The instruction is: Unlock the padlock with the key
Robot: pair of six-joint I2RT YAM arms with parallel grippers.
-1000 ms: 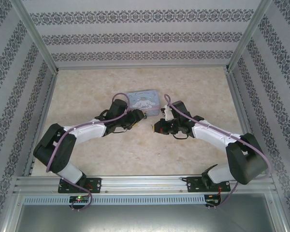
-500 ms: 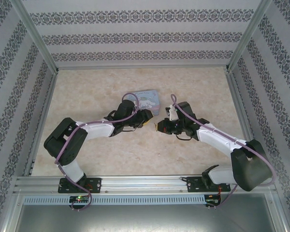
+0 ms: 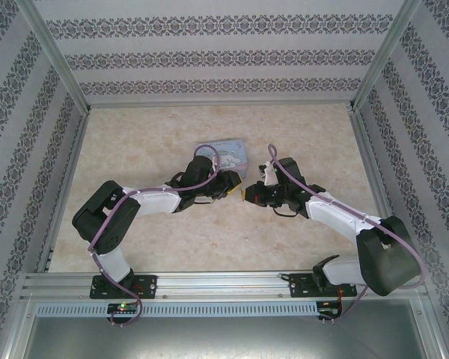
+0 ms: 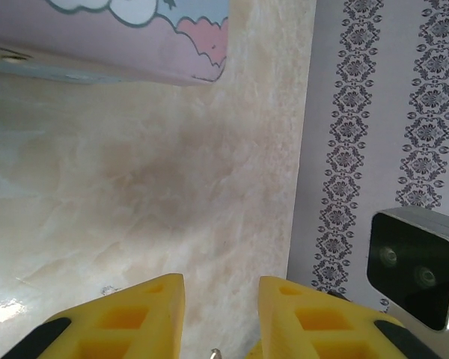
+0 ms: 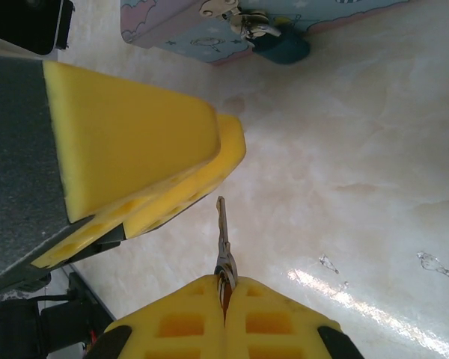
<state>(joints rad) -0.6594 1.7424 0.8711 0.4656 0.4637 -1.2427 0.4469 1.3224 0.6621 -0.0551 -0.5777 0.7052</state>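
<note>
The right jaws are pressed together on the key (image 5: 223,238), blade pointing out so it can enter a lock. The left jaws stand slightly spread with its tip in their gap, probably to steady it. The padlock (image 5: 283,46) hangs at the tin box (image 5: 181,34) clasp, just beyond on the table (image 5: 374,164).

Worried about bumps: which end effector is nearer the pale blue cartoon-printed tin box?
Left. The left end effector sits by the near edge of the tin box; the right end effector hangs slightly farther off.
</note>
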